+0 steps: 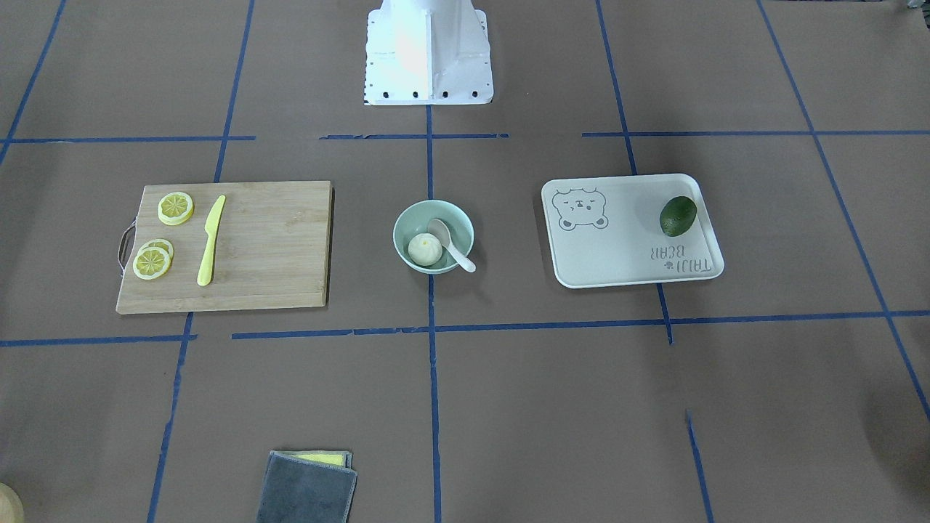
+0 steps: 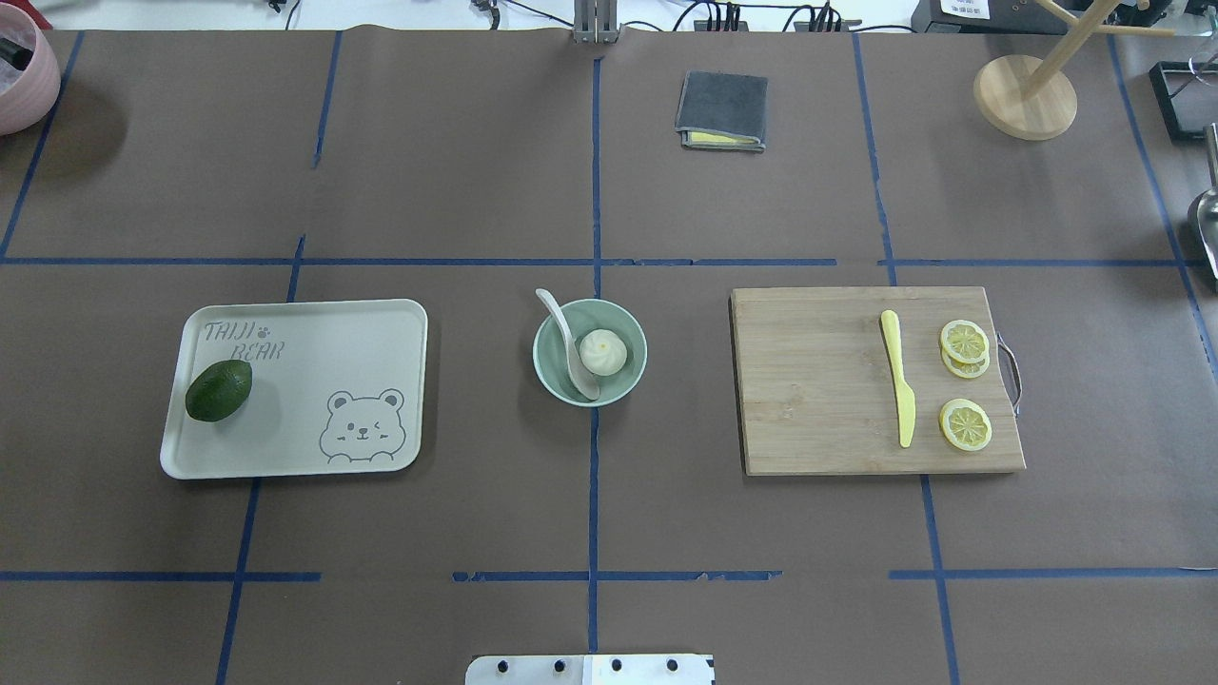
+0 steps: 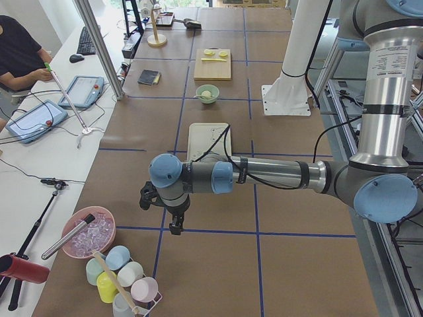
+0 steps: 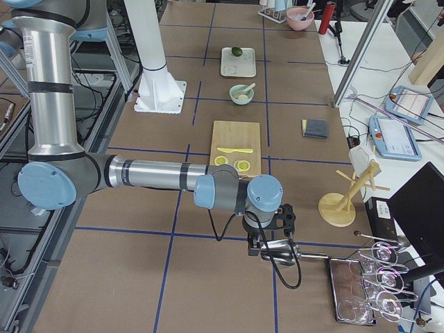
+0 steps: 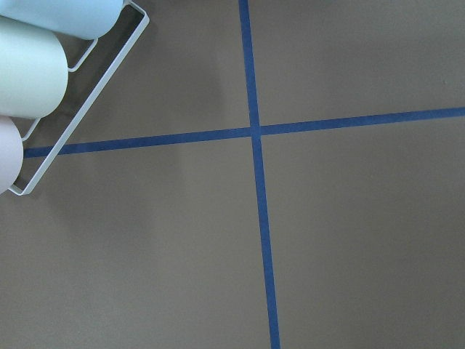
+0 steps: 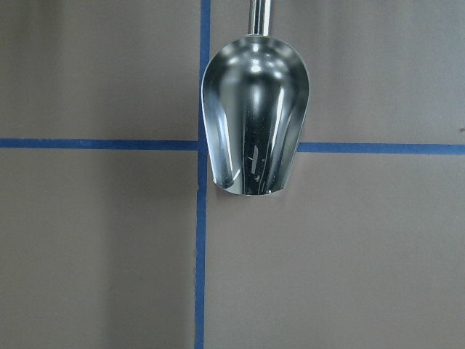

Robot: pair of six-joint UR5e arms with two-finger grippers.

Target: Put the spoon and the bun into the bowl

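- The bowl stands mid-desk with the bun inside it. The spoon has its scoop in the bowl and its handle over the far rim.
- The left claw hangs near the desk's left edge; I cannot tell its grip.
- The right claw hangs near the right edge above a metal scoop; I cannot tell its grip.

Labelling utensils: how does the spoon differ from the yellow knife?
The spoon is off-white with an oval scoop; the knife is yellow and flat-bladed. The spoon leans in the bowl, handle over the rim; the knife lies flat on the cutting board. Both look plastic.
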